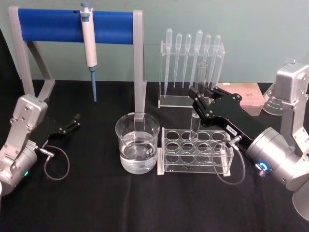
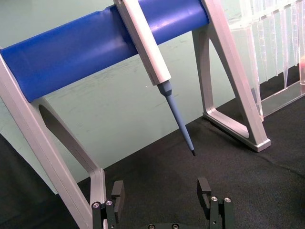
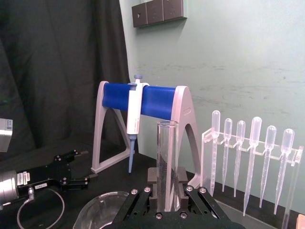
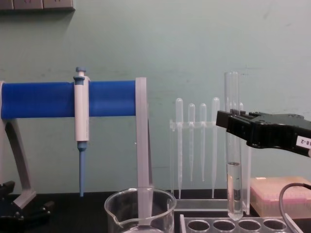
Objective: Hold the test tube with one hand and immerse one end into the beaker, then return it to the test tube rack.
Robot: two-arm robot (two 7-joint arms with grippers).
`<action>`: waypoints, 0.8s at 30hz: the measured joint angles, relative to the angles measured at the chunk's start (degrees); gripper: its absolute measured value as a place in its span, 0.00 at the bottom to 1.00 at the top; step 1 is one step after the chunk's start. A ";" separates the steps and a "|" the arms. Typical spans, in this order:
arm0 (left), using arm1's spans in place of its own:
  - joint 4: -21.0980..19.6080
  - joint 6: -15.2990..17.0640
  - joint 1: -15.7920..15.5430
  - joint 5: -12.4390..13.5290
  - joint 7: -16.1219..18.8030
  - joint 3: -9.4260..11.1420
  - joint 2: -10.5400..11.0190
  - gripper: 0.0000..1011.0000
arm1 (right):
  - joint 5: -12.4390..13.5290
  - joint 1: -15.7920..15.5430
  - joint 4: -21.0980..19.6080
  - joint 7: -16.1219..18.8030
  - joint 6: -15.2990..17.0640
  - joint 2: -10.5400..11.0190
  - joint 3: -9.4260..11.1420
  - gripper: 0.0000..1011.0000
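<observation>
Now: test tube [image 1: 202,72] held upright over rack [image 1: 193,166] by right gripper [image 1: 197,94]

The test tube is clamped near its middle by the right gripper's fingers and is kept upright, so that its round end can be lowered straight into a hole. Its lower end is seen at a back-row hole of the rack; whether it is just above the hole or already inside cannot be told. The beaker [image 1: 123,145], part-filled with water [image 1: 137,154], is set just beside the rack, apart from the tube. The step in hand is judged to be either the lift-out or the return. The left gripper [image 1: 72,121] is parked low over the desk [image 1: 96,203] at the left, fingers spread and empty, well clear of the work.
</observation>
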 joint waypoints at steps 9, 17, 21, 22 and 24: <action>0.00 0.00 0.00 0.00 0.00 0.00 0.00 0.99 | 0.00 0.00 0.00 0.00 0.00 0.00 0.00 0.24; 0.00 0.00 0.00 0.01 0.00 0.00 0.00 0.99 | 0.00 0.00 0.00 0.00 0.00 0.00 0.00 0.24; 0.00 0.00 0.00 0.00 0.00 0.00 0.00 0.99 | 0.00 0.00 0.00 0.00 0.00 0.00 0.00 0.24; 0.00 0.00 0.00 0.00 0.00 0.00 0.00 0.99 | 0.00 0.00 0.00 0.00 0.00 0.00 0.00 0.24; 0.00 0.00 0.00 0.00 0.00 0.00 0.00 0.99 | 0.02 0.12 -0.10 0.01 0.03 -0.04 -0.08 0.24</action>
